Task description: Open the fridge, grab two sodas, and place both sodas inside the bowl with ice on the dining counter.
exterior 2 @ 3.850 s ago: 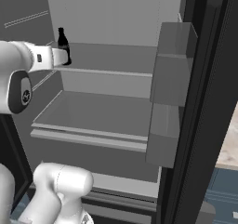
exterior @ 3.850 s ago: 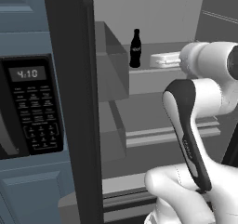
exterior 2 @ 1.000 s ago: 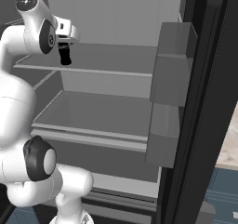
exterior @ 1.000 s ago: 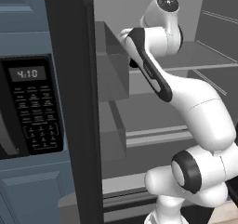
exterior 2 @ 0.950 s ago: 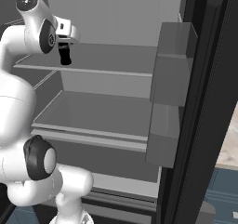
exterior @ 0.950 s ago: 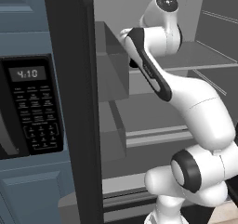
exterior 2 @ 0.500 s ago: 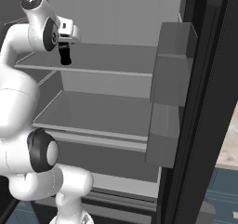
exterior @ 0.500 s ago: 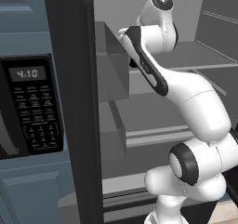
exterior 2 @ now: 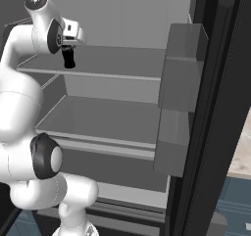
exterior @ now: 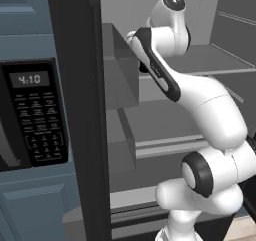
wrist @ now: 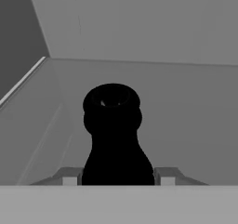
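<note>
The fridge [exterior 2: 122,14] stands open, its grey shelves bare. On the left of the upper shelf [exterior 2: 117,63] stands one soda, a dark bottle [exterior 2: 69,59] rather than a can. My gripper [exterior 2: 68,50] reaches down over it from above. In the hand view the soda bottle [wrist: 114,125] fills the centre, and my gripper [wrist: 118,177] has a fingertip [wrist: 69,176] pressed against each side of its body. In the left base view my arm covers most of the bottle [exterior: 143,68]. The bowl and the dining counter are out of view.
The black open fridge door [exterior: 75,110] rises close on the left, beside a blue-grey cabinet with a built-in microwave [exterior: 35,115]. The other door [exterior 2: 215,107] carries grey bins [exterior 2: 181,68] on the right. A lower shelf [exterior 2: 103,117] lies beneath.
The arm moved from beside the bottle at the upper shelf to reach down over it. In the last second the jaws closed in from wide open onto the bottle's sides.
</note>
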